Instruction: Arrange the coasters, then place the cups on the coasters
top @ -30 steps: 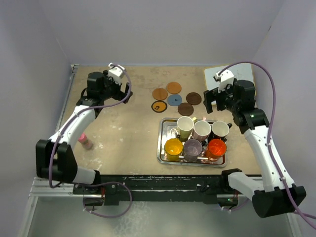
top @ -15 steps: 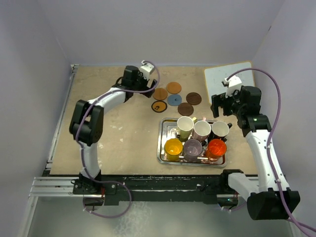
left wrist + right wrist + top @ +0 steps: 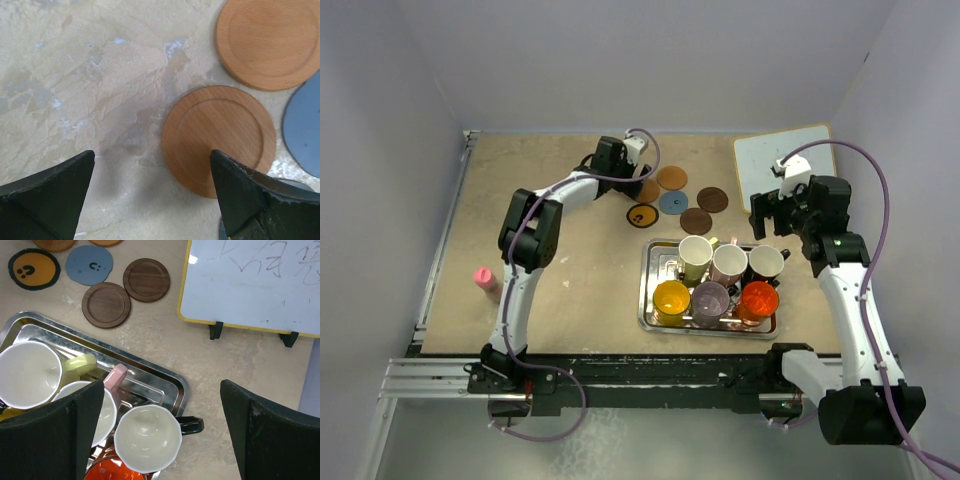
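Note:
Six coasters lie in a cluster at the table's far middle: two orange-brown ones, a blue one, two dark brown ones, and a black one with an orange centre. My left gripper hangs open low over the table, its right finger above the nearer orange-brown coaster's edge. Six cups stand in the steel tray: cream, pinkish, black with a white inside, yellow-orange, purple and orange-red. My right gripper is open above the tray's far right corner, holding nothing.
A small whiteboard on feet stands at the far right corner. A pink bottle sits near the left edge. Walls close the table on three sides.
My left arm has swung from the far left across to the coasters. The right arm shifted slightly right, then held still.

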Action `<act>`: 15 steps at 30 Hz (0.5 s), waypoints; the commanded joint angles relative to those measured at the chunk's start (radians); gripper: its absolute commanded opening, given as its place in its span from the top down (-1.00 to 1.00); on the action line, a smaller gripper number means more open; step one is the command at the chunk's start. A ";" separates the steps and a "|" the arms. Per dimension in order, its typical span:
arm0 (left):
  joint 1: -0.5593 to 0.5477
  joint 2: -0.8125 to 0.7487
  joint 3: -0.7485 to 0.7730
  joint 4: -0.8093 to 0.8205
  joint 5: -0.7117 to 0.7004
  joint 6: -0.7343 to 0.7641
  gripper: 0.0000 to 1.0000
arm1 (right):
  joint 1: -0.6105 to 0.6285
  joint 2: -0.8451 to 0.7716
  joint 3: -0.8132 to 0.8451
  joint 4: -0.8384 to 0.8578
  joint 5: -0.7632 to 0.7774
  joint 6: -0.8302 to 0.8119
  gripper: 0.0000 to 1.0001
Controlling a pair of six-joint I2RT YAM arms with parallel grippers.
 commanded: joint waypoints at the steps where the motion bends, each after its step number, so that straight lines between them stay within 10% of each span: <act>1: -0.006 0.014 0.060 -0.035 -0.068 0.043 -0.87 | -0.003 -0.012 0.003 0.034 -0.030 -0.015 -1.00; 15: 0.096 -0.101 -0.110 -0.124 -0.195 0.131 -0.79 | -0.004 -0.015 0.002 0.037 -0.041 -0.019 -1.00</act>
